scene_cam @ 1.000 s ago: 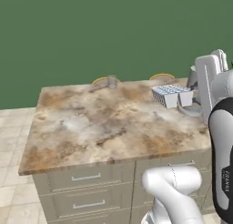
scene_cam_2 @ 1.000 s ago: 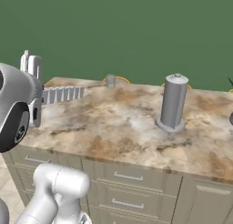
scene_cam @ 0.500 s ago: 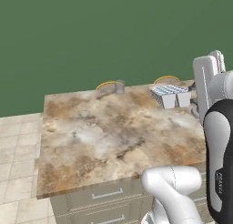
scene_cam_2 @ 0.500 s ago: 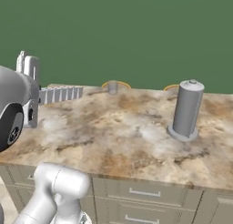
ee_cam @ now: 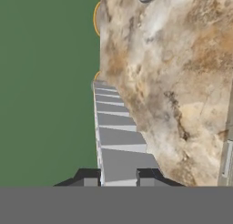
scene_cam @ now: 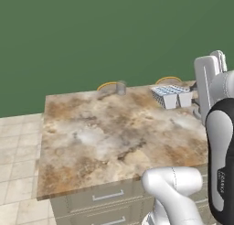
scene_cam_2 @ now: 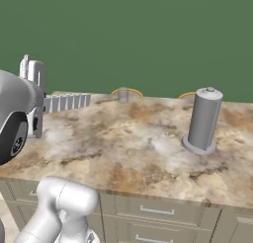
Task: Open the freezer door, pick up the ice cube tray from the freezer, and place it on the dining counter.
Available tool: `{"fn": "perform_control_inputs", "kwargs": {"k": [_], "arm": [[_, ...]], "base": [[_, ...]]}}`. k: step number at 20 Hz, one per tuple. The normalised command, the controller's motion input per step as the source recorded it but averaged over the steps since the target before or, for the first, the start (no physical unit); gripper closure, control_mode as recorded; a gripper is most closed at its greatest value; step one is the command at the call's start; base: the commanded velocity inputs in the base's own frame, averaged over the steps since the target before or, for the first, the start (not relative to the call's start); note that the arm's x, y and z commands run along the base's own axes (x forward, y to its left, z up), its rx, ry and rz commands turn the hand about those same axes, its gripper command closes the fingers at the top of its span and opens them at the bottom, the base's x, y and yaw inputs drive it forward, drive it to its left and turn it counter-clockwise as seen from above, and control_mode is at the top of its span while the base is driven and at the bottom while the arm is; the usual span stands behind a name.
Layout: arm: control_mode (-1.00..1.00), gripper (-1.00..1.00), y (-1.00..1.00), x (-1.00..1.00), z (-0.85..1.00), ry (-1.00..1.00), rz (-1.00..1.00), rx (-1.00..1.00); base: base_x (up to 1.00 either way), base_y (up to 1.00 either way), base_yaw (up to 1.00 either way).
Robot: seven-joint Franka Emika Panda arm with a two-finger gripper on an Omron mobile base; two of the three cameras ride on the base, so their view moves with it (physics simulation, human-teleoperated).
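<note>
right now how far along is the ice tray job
Fetching looks done: the ice cube tray is out of the freezer, clamped between the fingers and held in the air above the dining counter. What is left is lowering it onto bare marbled stone, away from the grey canister, and letting go.

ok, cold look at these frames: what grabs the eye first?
The ice cube tray, clamped in the shut gripper and carried above the far side of the dining counter, not yet set down. Next, the tall grey cylinder standing upright on the marbled top, off to the right in the right base view. A small grey cup sits at the counter's far edge.
</note>
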Motion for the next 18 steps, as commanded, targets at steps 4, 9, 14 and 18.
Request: {"fn": "perform_control_inputs", "kwargs": {"k": [4, 9, 14, 18], "arm": [[-1.00, 1.00, -0.25, 0.60, 0.00, 0.00, 0.01, 0.00], [-1.00, 1.00, -0.39, 0.87, -0.12, 0.07, 0.05, 0.00], [-1.00, 1.00, -0.40, 1.00, -0.31, 0.17, 0.11, 0.00], [-1.00, 1.00, -0.12, 1.00, -0.45, 0.26, 0.27, 0.00]], "base": [[0.00, 0.00, 0.00], [0.00, 0.00, 0.00], [0.00, 0.00, 0.00], [0.00, 0.00, 0.00]]}}
